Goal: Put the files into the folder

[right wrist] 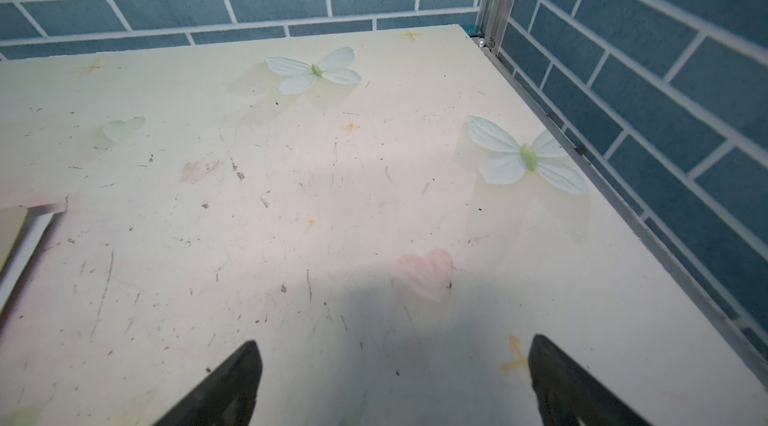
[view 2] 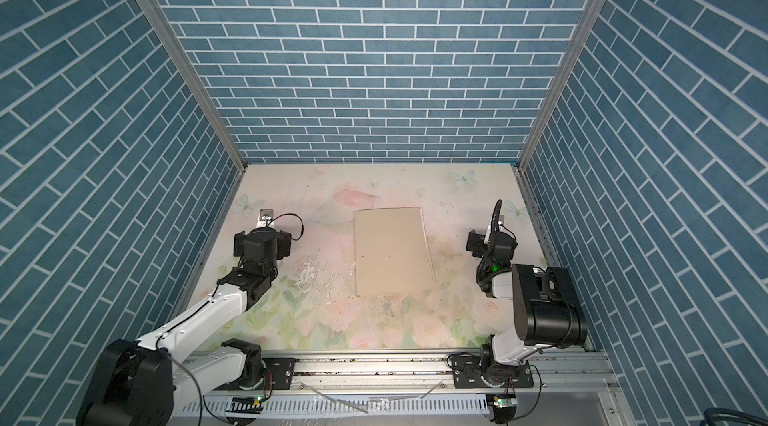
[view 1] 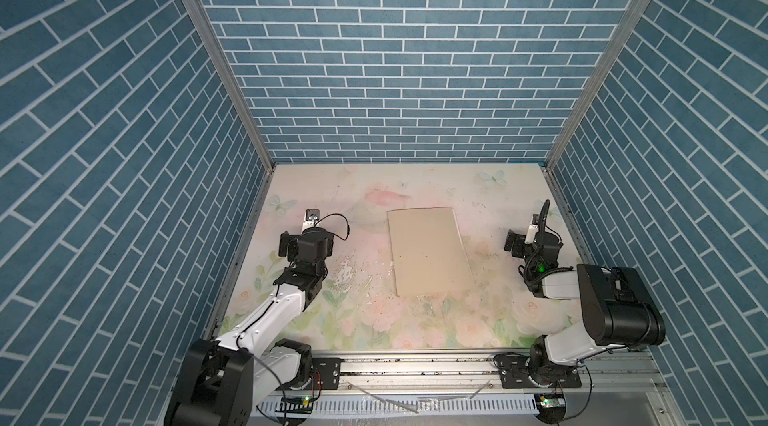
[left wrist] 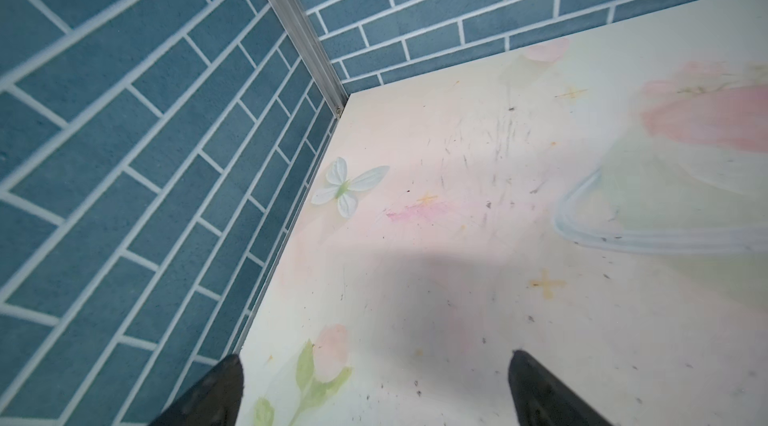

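Folder (view 1: 430,251) lies closed on the bench (view 1: 332,195), white edge of the files (right wrist: 25,245) showing at its side; left tool (left wrist: 374,361) and right tool (right wrist: 394,343) gape wide and empty; filing appears complete, next move merely parking.

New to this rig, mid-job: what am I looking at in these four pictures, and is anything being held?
Two robot arms, left arm and right arm, stand at a floral table. Both top views look down from overhead; each wrist view looks past that arm's black jaws. Both pairs stand open, holding nothing. The tan folder lies closed and flat mid-table between the arms. A thin white edge, possibly the files inside, shows along its side; no loose sheets are visible.
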`<control>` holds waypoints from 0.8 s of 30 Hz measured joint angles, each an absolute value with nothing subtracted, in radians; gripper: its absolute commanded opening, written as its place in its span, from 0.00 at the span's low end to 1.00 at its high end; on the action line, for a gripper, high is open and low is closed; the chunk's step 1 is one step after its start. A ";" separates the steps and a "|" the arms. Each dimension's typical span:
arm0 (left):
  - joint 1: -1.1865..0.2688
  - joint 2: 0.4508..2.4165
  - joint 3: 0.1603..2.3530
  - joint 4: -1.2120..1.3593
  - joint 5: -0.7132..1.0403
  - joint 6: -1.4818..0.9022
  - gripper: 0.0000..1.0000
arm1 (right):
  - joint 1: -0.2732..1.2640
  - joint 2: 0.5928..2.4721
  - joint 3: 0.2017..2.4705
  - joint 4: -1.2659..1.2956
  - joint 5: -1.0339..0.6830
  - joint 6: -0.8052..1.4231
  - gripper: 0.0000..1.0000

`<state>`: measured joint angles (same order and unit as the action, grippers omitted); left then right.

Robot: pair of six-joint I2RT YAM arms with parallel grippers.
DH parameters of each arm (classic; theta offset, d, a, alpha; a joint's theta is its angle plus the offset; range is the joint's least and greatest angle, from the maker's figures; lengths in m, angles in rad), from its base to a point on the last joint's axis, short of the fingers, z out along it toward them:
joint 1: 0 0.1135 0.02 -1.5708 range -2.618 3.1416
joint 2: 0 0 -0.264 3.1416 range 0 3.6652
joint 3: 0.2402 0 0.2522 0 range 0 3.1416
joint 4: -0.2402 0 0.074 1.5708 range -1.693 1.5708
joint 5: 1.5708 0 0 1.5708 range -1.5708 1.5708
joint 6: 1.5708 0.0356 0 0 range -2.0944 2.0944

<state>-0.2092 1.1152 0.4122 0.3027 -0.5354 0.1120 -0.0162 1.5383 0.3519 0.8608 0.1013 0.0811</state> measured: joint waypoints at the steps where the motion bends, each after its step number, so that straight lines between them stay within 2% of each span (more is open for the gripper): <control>1: -0.182 1.140 0.381 0.362 -0.508 0.120 1.00 | -0.016 1.538 0.352 0.861 0.101 0.081 0.99; 6: -0.113 1.287 0.323 0.558 -0.394 0.140 1.00 | -0.016 1.538 0.352 0.860 0.101 0.081 0.99; 9: -0.088 1.348 0.361 0.577 -0.333 0.153 1.00 | -0.017 1.538 0.352 0.861 0.101 0.081 0.99; 13: -0.062 1.366 0.421 0.585 -0.258 0.156 1.00 | -0.018 1.538 0.352 0.861 0.101 0.081 0.99; 17: -0.059 1.353 0.392 0.668 -0.184 0.121 1.00 | -0.018 1.538 0.352 0.861 0.101 0.081 0.99; 22: -0.052 1.494 0.315 0.901 -0.177 0.077 1.00 | -0.018 1.538 0.352 0.861 0.101 0.081 0.99; 24: -0.043 1.526 0.302 0.893 -0.169 0.061 1.00 | -0.018 1.538 0.352 0.861 0.101 0.081 0.99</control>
<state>-0.0429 1.5257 0.3019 0.8932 -0.1692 0.0608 -0.0181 1.5383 0.3519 0.8608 0.1005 0.0807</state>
